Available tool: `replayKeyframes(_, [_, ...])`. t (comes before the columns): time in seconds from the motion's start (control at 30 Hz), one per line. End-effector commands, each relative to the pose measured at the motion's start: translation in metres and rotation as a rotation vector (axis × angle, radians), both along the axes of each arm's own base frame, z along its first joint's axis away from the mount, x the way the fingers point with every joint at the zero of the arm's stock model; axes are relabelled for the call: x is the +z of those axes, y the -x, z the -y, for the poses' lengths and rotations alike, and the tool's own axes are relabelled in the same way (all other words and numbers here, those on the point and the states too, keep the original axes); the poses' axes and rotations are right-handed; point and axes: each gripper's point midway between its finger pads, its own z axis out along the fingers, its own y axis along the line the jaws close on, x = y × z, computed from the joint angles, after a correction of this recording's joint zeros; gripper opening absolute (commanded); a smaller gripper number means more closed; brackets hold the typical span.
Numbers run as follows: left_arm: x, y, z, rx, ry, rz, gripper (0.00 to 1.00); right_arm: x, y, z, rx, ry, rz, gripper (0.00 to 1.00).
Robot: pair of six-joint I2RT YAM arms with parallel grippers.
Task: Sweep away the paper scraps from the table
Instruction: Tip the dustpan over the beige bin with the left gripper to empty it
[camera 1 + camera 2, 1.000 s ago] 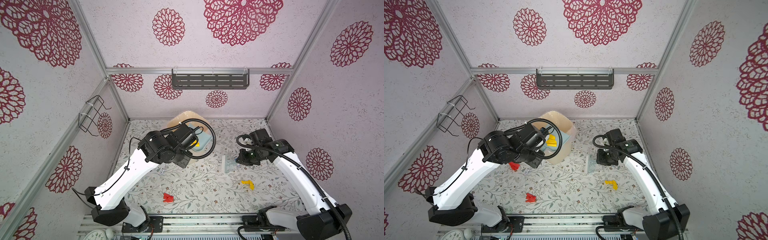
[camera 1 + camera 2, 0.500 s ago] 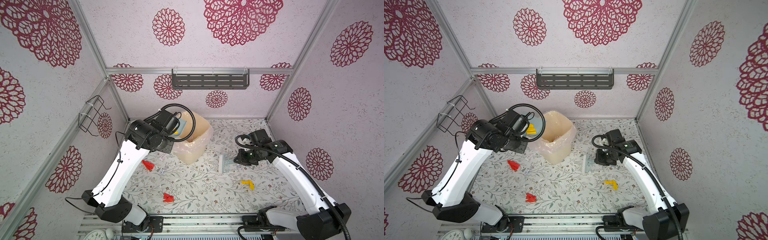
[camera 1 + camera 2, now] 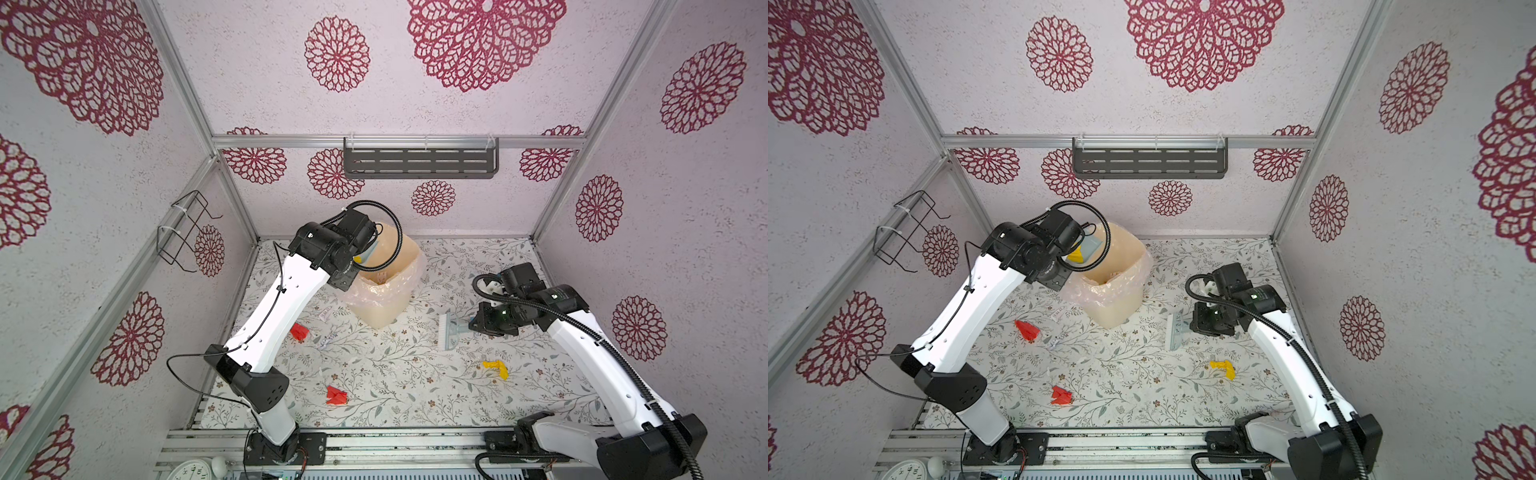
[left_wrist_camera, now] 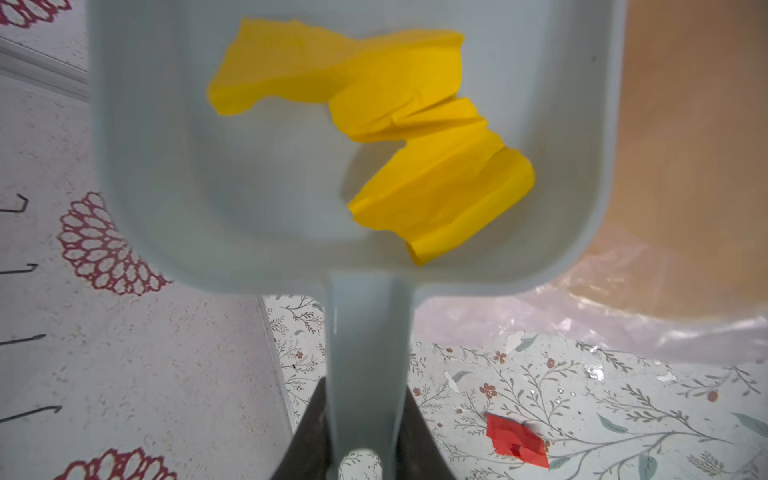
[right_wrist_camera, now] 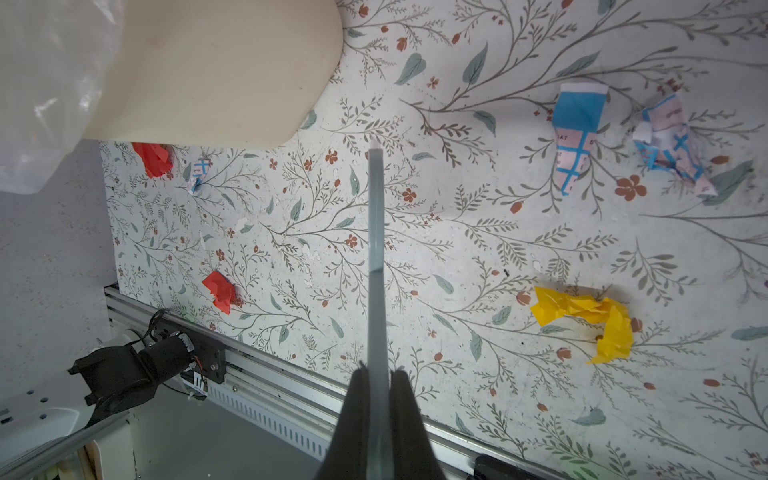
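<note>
the desk (image 3: 415, 386) carries a beige lined bin (image 3: 386, 307) at its 12 o'clock. the left hand (image 4: 365, 415) clenches the handle of the pale blue dustpan (image 4: 249, 187), held at the bin's 10 o'clock rim with one yellow scrap (image 4: 395, 124) inside. the right hand (image 5: 376, 386) grasps the small brush (image 3: 451, 334) at 3 o'clock. paper scraps (image 3: 336, 395) lie on the desk: red at 7 and 8 o'clock, yellow at 4.
</note>
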Motion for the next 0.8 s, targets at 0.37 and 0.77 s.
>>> replayKeyframes(0.37, [0.018,-0.041,0.01,-0.15,-0.388,0.15,0.0,0.005,0.006,0.003,0.012,0.004,-0.007,0.0])
replayKeyframes(0.77, [0.021,-0.052,0.006,-0.242,-0.752,0.198,0.0,0.001,0.008,0.003,0.046,0.012,-0.013,0.0])
